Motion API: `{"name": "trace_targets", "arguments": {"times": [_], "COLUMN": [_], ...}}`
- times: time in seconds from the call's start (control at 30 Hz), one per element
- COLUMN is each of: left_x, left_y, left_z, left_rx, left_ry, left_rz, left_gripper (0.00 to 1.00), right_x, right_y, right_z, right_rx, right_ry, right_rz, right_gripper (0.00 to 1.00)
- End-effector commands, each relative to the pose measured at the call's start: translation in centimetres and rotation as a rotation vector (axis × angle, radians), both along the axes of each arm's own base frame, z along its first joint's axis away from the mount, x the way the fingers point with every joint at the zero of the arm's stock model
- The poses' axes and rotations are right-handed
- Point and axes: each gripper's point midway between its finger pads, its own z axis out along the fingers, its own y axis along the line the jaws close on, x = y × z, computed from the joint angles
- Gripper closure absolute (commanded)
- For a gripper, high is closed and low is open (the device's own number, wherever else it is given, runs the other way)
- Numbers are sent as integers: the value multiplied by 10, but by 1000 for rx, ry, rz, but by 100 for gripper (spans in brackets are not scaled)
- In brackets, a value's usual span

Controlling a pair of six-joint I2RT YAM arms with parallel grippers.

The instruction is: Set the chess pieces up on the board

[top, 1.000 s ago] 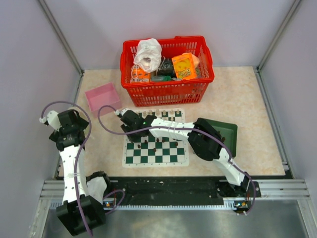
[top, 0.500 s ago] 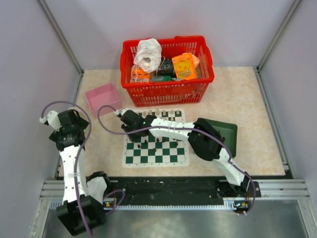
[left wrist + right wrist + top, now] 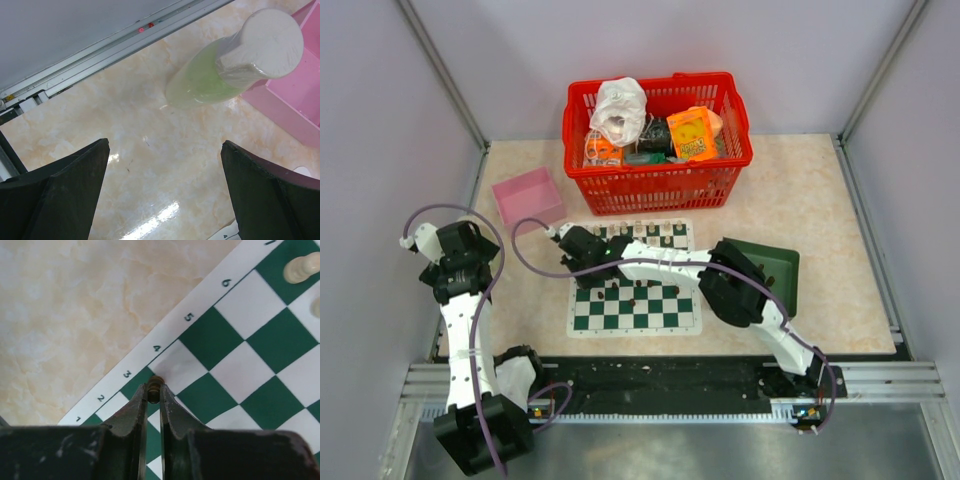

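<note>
Right end effector [image 3: 154, 389] has closed on one chess piece [image 3: 155, 382].

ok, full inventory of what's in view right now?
board: one, green and white checks, table centre
dark pieces: several, dark brown, scattered on the board; exact count unclear
cream chessmen: two rows, board's far edge
basket: one, red, far side, holding packets and a white bag
tray: one, dark green, right of the board
box: one, pink, far left
bottle: one, pale green with a white cap, beside the box
table: one, beige marble look
left hand: open, over bare table
right hand: shut on one dark piece, at the board's numbered edge
</note>
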Motion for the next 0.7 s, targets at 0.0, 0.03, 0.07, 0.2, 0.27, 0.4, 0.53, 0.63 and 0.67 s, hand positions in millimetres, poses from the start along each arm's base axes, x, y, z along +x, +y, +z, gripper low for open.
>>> {"name": "trace_targets", "arguments": {"times": [0.0,0.03,0.07,0.2,0.27,0.4,0.53,0.63,0.67], "left_x": [6,5,5,5,5,5,5,5,5], "left_y": [6,6,6,6,6,6,7,7,7], "left_z": [20,19,20,20,22,21,21,24,23], "left_rx": [33,34,33,34,36,36,37,41,40], "left_ry": [-57,-53,-54,-55,-57,-52,-56,-58,-55], "left_rz": [8,8,9,9,8,11,13,14,12], "left_gripper": [1,1,1,1,1,1,1,1,1], "right_x": [-21,-25,-27,-30,-32,-37,-41,-44,-45], "right_y": [17,16,16,8,6,3,3,3,3], "right_z": [31,29,29,24,24,24,23,24,26], "right_rx": [58,47,46,12,2,-7,-9,-7,-2], "right_ry": [-34,-33,-35,-38,-45,-56,-47,-48,-49], "right_rz": [47,48,46,30,30,29,30,34,35], "right_gripper": [93,93,93,93,93,93,93,93,93]}}
